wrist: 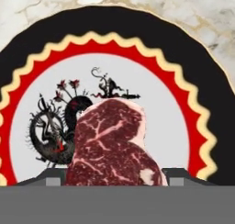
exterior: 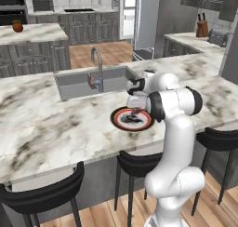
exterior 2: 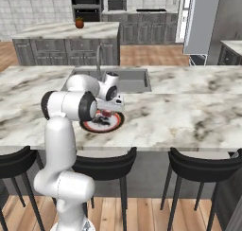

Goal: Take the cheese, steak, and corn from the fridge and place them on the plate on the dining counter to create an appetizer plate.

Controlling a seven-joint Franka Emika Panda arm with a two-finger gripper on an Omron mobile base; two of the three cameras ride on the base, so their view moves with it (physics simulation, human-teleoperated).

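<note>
The steak (wrist: 112,145), a dark red slab with pale marbling, hangs between my gripper's (wrist: 117,177) two dark fingertips, just above the plate (wrist: 151,30). The gripper is shut on the steak. The plate has a black rim, a red and cream zigzag ring and a pale centre with a dark dragon figure. It lies on the dining counter (exterior: 46,128), in front of the sink (exterior: 83,84). My gripper (exterior: 136,110) points down over the plate (exterior: 122,122), as the right base view also shows with the gripper (exterior 2: 105,112) over the plate (exterior 2: 112,125). Cheese and corn are out of view.
A tap (exterior: 98,65) stands at the sink's near side. Black stools (exterior: 42,196) line the counter's front edge. A smaller marble island (exterior 2: 66,31) with a round red fruit (exterior 2: 79,23) is behind. The tall pale fridge (exterior 2: 201,22) stands at the back right.
</note>
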